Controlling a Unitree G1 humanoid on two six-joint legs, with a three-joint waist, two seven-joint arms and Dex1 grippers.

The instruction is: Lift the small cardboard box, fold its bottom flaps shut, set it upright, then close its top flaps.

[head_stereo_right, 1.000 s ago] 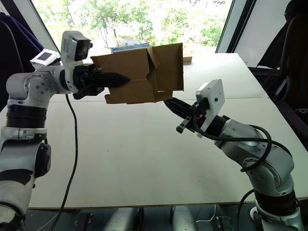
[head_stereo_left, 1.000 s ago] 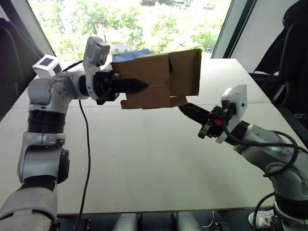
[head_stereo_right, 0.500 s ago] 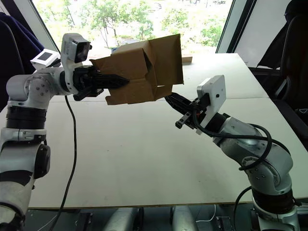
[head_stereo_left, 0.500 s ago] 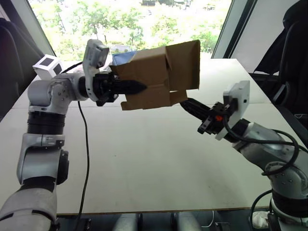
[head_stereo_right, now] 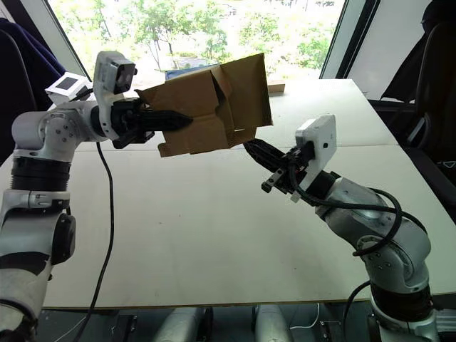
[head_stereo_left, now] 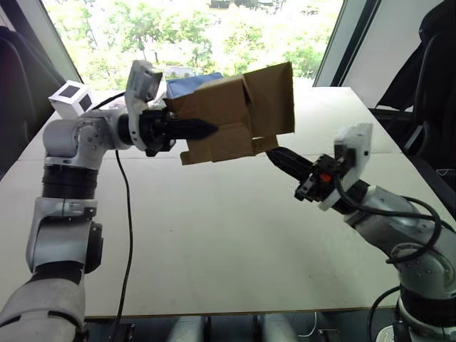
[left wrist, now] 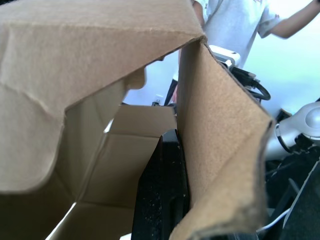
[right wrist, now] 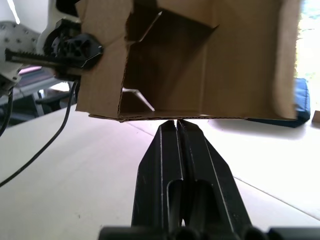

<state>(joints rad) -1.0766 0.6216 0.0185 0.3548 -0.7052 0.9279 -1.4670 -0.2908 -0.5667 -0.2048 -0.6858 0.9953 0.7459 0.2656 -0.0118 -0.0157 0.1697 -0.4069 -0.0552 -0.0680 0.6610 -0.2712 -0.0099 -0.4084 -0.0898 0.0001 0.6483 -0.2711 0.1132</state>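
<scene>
We see a broad pale table (head_stereo_left: 214, 242) with a smooth matte top, and above it the small cardboard box (head_stereo_left: 228, 117) held in the air: plain brown corrugated board, unprinted, with no label or writing we can read. It hangs tilted, its open end turned toward the right arm. One of the bottom flaps (head_stereo_left: 269, 100) stands up as a flat rectangular panel with fuzzy cut edges; a shorter flap (head_stereo_left: 263, 144) hangs at the lower rim.

The left gripper (head_stereo_left: 203, 128) is clamped on a side wall of the box, its slim black fingers pinching the board; in the left wrist view one finger (left wrist: 165, 200) lies inside against the rough inner face.

The right gripper (head_stereo_right: 251, 147) has its two black fingers pressed together with nothing between them, the tips just at the box's lower edge. From its wrist view the fingers (right wrist: 172, 150) meet that thin corrugated rim, below the hollow interior.

Behind, on the table's far left, sits a white cube (head_stereo_left: 70, 98) with black squares, and a blue object (head_stereo_left: 189, 84) shows just past the box.
</scene>
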